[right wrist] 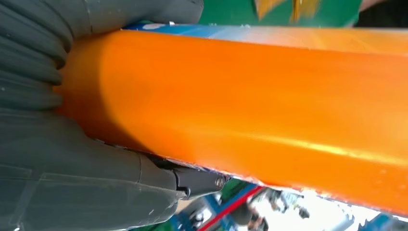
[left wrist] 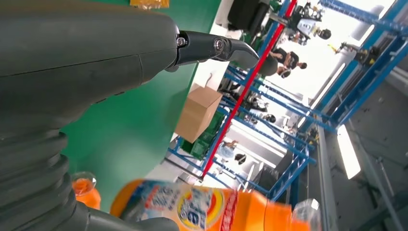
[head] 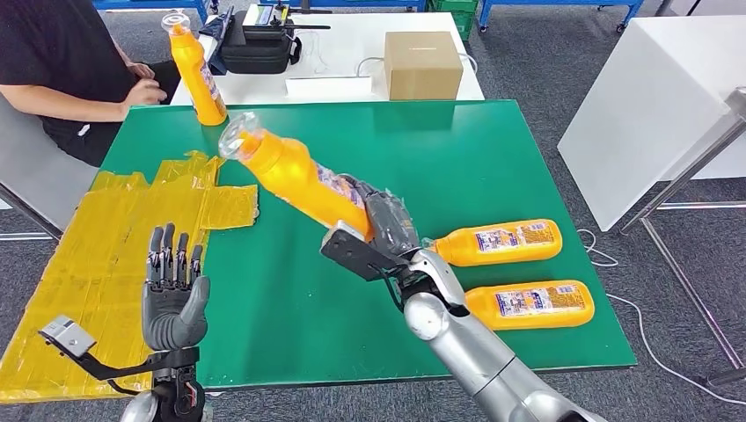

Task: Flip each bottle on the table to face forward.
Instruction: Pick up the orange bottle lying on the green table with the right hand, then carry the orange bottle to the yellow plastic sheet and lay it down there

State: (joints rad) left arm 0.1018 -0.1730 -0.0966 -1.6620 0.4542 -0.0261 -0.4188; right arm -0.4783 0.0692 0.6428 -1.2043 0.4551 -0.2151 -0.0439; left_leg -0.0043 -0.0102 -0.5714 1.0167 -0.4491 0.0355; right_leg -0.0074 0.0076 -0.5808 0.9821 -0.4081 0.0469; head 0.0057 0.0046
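Held up over the green table (head: 493,141), tilted, cap end high and away from the robot: the orange bottle (head: 290,176), wrapped tight at its fat end by the right hand (head: 383,224). Looks mid-turn, label not yet faced the right way.

Best to keep the squeeze firm, since the smooth sides look slippery. Best to turn slow, then pass to the open left hand. Not to let go until the left hand holds it.

Near the table's right edge: two more bottles (head: 501,242) (head: 532,303), lying on their sides, labels showing. Good to stay clear of these on the way.

At the table's far left corner: one standing bottle (head: 198,75), close to a person's hand (head: 145,90).

On the table's left part: yellow tape patch (head: 106,246). Above it, the left hand (head: 173,294), fingers straight up and apart, holding nothing.
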